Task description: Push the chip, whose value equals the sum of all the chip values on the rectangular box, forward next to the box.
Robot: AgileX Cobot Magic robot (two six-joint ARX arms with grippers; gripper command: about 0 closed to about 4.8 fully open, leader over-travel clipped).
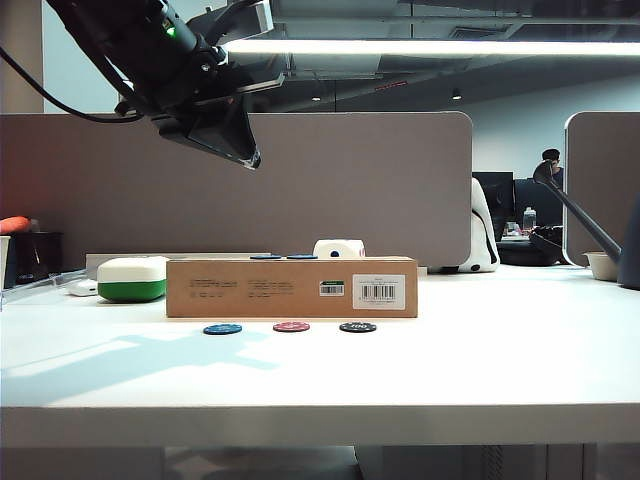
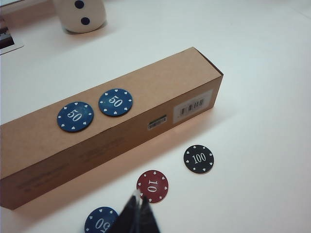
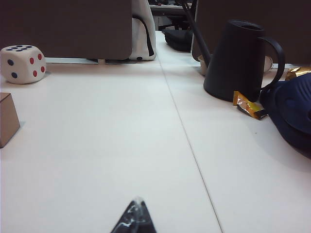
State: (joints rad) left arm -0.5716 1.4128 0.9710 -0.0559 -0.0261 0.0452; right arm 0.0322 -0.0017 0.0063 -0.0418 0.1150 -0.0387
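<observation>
Three chips are lying in a row on the white worktop (image 1: 480,360) just near of the box (image 1: 291,288): a blue chip (image 1: 222,328) on the left, a red chip (image 1: 291,326) in the middle and the black chip (image 1: 357,327), marked 100, on the right. Two blue 50 chips (image 2: 75,116) are resting on the box top. A die (image 1: 338,248) is sitting beyond. The left tool (image 2: 136,217) is hovering high at the left, tips pressed together. The right tool (image 3: 134,219) is hanging over bare worktop to the right, also pressed together.
</observation>
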